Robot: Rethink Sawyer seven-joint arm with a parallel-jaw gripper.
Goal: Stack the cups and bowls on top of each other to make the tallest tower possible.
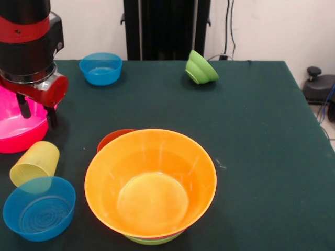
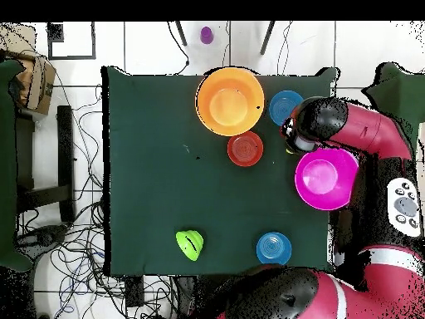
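The tower stands at the front middle: a big orange bowl [image 1: 151, 183] sits nested on a lime green bowl [image 1: 154, 241]; it also shows in the overhead view [image 2: 230, 101]. A red-orange bowl [image 1: 116, 137] stands just behind it. The yellow cup [image 1: 34, 164] lies on its side at the left, touching a small blue bowl [image 1: 39, 209]. My gripper [image 1: 37, 112] is open and empty, fingers down over the near rim of a big pink bowl [image 1: 13, 133], above the cup. In the overhead view the arm [image 2: 324, 120] hides the cup.
A second small blue bowl [image 1: 100, 68] stands upright at the far left. A lime green bowl [image 1: 200, 68] lies tipped on its side at the far middle. A purple thing [image 2: 206, 34] lies on the floor off the table. The table's right edge [image 1: 309, 125] is near black equipment.
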